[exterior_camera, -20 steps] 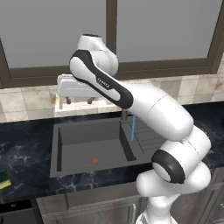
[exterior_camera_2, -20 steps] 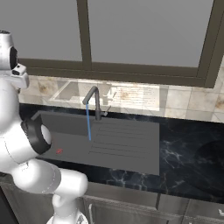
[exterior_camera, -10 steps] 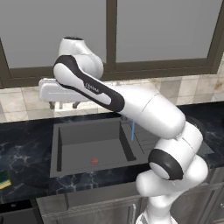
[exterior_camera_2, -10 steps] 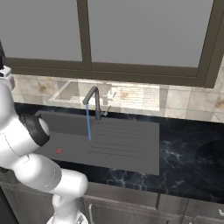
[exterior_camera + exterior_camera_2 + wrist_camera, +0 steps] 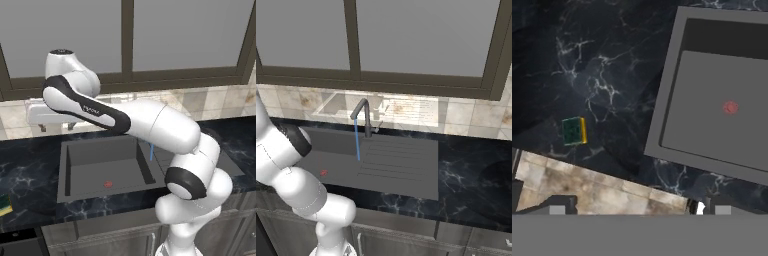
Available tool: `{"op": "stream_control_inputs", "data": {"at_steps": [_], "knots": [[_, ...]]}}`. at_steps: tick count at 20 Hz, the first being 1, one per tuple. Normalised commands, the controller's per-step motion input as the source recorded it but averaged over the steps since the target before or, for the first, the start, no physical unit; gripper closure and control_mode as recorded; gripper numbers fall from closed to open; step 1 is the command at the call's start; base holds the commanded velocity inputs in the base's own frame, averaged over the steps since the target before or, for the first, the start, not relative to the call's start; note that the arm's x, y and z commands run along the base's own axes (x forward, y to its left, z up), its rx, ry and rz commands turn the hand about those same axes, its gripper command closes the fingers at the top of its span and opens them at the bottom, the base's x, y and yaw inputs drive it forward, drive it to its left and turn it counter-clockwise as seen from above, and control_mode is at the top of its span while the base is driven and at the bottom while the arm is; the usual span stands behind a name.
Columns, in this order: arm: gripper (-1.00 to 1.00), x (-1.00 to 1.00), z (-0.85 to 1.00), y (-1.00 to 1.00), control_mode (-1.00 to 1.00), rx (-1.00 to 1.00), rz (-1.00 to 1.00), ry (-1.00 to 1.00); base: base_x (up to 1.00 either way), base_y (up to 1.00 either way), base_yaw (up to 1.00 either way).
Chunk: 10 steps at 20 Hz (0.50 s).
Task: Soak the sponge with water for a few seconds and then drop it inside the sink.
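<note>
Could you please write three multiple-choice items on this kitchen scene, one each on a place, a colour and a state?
1. Where is the sponge?
A. in the sink basin
B. on the black countertop, apart from the sink
C. on the window sill

2. What colour is the drain mark?
A. red
B. white
C. green

3. Is the water running?
A. yes, a thin stream falls from the faucet
B. no, the spout is dry
C. the basin is brim-full

Answers: 1 B, the hand view shows it lying on marbled stone; 2 A, a red spot marks the basin floor; 3 A, a blue line drops from the spout.
</note>
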Motion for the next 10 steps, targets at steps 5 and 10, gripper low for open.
{"op": "stream_control_inputs", "data": {"at_steps": [5,10], "knots": [[-1.0,0.0,-0.01,0.29,-1.0,-0.06,0.0,-0.06,0.0,0.0,0.0],[-1.0,0.0,-0.02,0.2,-1.0,-0.03,0.0,-0.06,0.0,0.0,0.0]]}}
